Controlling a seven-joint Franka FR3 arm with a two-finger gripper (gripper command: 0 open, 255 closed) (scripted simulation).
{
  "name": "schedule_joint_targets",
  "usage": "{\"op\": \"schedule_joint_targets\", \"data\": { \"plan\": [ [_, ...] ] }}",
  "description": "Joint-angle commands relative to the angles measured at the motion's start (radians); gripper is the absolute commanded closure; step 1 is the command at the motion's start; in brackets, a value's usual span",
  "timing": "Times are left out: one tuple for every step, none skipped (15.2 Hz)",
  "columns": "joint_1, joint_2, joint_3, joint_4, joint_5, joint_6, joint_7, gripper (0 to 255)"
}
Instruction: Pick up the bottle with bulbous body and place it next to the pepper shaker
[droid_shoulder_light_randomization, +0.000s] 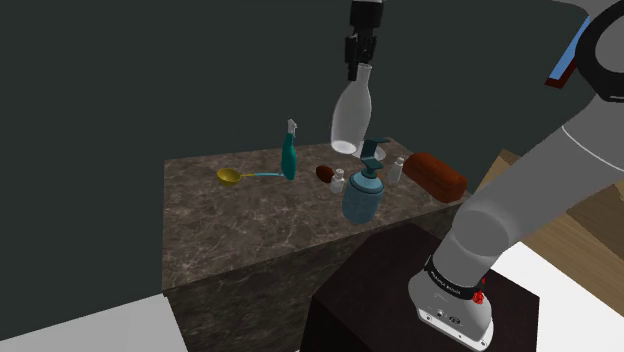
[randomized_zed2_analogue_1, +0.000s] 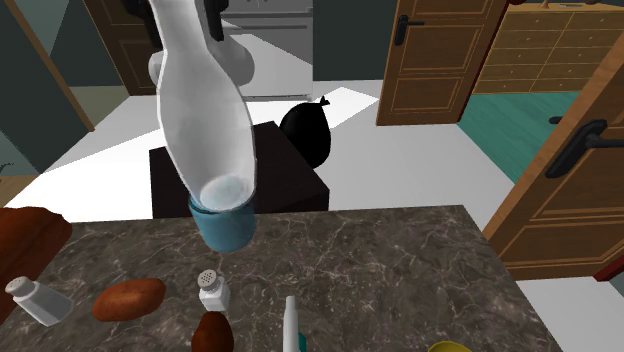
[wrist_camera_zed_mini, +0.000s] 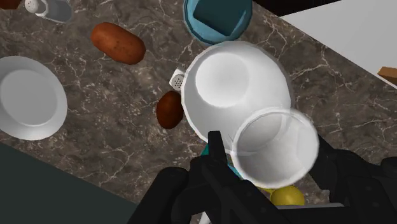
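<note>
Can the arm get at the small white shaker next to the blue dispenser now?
Probably not to grasp: the tool is shut on the white bottle, held high above the counter, roughly over that shaker.

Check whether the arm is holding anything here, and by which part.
Yes: the gripper holds the white bulbous bottle by its narrow neck, jaws shut on it, with the body hanging clear above the dark counter.

The white arm (droid_shoulder_light_randomization: 520, 215) arches high; its black hand (droid_shoulder_light_randomization: 360, 68) points straight down, fingers (wrist_camera_zed_mini: 215, 156) clamped on a white bottle (droid_shoulder_light_randomization: 347, 120).
</note>
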Motion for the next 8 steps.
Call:
{"op": "schedule_joint_targets", "data": {
  "plan": [
    [-0.016,-0.034,-0.029,-0.014,-0.010,-0.018,-0.047,255],
    [-0.023,-0.050,-0.044,-0.022,-0.016,-0.026,-0.069,255],
    [-0.030,-0.065,-0.058,-0.029,-0.022,-0.034,-0.091,255],
    [-0.038,-0.080,-0.073,-0.034,-0.029,-0.042,-0.114,255],
    [-0.045,-0.093,-0.088,-0.038,-0.036,-0.050,-0.136,255],
    [-0.052,-0.105,-0.103,-0.041,-0.043,-0.058,-0.159,255],
    [-0.059,-0.117,-0.118,-0.043,-0.051,-0.066,-0.181,255],
    [-0.066,-0.127,-0.134,-0.043,-0.060,-0.075,-0.204,255]
  ]
}}
